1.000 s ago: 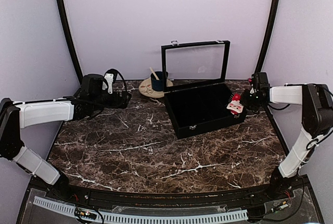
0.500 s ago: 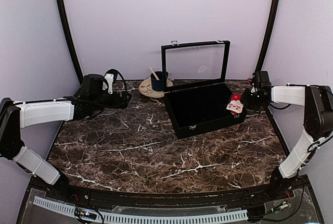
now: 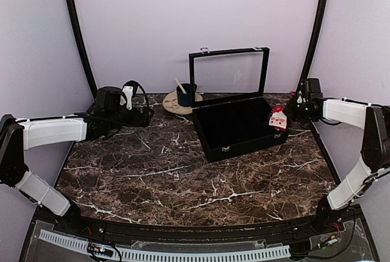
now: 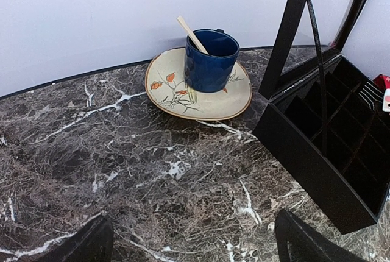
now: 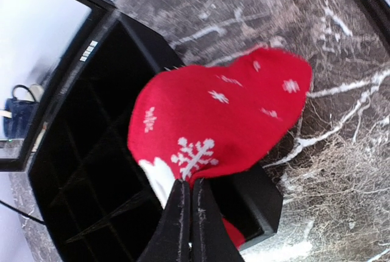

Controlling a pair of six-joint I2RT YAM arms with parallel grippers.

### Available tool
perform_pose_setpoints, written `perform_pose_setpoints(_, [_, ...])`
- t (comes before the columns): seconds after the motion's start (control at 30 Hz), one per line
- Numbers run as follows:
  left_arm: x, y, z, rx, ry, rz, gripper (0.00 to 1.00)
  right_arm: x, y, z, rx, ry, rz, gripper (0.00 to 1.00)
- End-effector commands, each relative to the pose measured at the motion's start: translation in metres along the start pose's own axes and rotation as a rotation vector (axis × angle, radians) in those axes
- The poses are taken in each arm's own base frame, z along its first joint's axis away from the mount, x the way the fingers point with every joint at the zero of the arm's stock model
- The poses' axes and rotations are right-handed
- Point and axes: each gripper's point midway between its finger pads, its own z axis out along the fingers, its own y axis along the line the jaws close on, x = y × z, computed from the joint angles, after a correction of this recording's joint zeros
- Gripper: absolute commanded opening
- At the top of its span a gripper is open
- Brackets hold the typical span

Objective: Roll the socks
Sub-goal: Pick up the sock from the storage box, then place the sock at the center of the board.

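Observation:
A red sock (image 5: 225,113) with white snowflakes hangs over the right corner of the black box (image 5: 91,170). My right gripper (image 5: 190,183) is shut on the sock's lower edge, its fingertips pressed together on the fabric. In the top view the socks (image 3: 278,119) show as a small red and white bundle at the box's right end, beside the right gripper (image 3: 291,113). My left gripper (image 3: 148,114) is open at the far left of the table, away from the socks, with only bare marble between its fingers (image 4: 304,244).
The black box (image 3: 237,128) stands with its glass lid (image 3: 229,73) upright and divided compartments inside. A dark blue mug (image 4: 210,60) with a wooden stick sits on a cream plate (image 4: 177,94) behind the left gripper. The marble table (image 3: 183,177) stretches in front.
My right gripper has closed on the sock and risen a little; the sock bundle has shifted slightly right and up on the box's corner. The left arm has not moved.

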Motion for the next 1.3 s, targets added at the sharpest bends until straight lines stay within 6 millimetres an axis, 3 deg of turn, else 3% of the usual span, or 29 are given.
perform_pose_setpoints(0.0, [-0.015, -0.004, -0.011, 0.012, -0.054, -0.015, 0.94, -0.022, 0.026, -0.024, -0.113, -0.085, -0.012, 0.00])
perform_pose_setpoints(0.3, [-0.024, -0.007, -0.016, 0.013, -0.078, -0.013, 0.94, -0.029, 0.073, -0.061, -0.264, -0.123, -0.079, 0.00])
perform_pose_setpoints(0.4, [-0.027, -0.006, -0.020, 0.009, -0.088, -0.018, 0.94, -0.019, 0.099, -0.077, -0.336, -0.118, -0.116, 0.00])
perform_pose_setpoints(0.5, [-0.029, -0.005, -0.027, 0.007, -0.100, -0.035, 0.94, 0.003, 0.133, -0.095, -0.427, -0.095, -0.168, 0.00])
perform_pose_setpoints(0.63, [-0.028, -0.002, -0.042, -0.004, -0.114, -0.075, 0.94, 0.053, 0.182, -0.118, -0.567, -0.018, -0.226, 0.00])
perform_pose_setpoints(0.73, [-0.022, 0.000, -0.057, -0.001, -0.117, -0.115, 0.94, 0.102, 0.221, -0.137, -0.684, 0.069, -0.280, 0.00])
perform_pose_setpoints(0.83, [-0.012, 0.000, -0.072, 0.010, -0.112, -0.149, 0.94, 0.166, 0.263, -0.154, -0.782, 0.184, -0.380, 0.00])
perform_pose_setpoints(0.97, [0.005, 0.003, -0.092, 0.008, -0.096, -0.178, 0.93, 0.238, 0.302, -0.171, -0.888, 0.342, -0.482, 0.00])
perform_pose_setpoints(1.1, [0.018, 0.009, -0.111, -0.013, -0.086, -0.197, 0.92, 0.300, 0.322, -0.179, -0.945, 0.515, -0.550, 0.00])
perform_pose_setpoints(1.27, [0.023, 0.016, -0.132, -0.033, -0.099, -0.222, 0.92, 0.351, 0.323, -0.185, -0.969, 0.736, -0.572, 0.00])
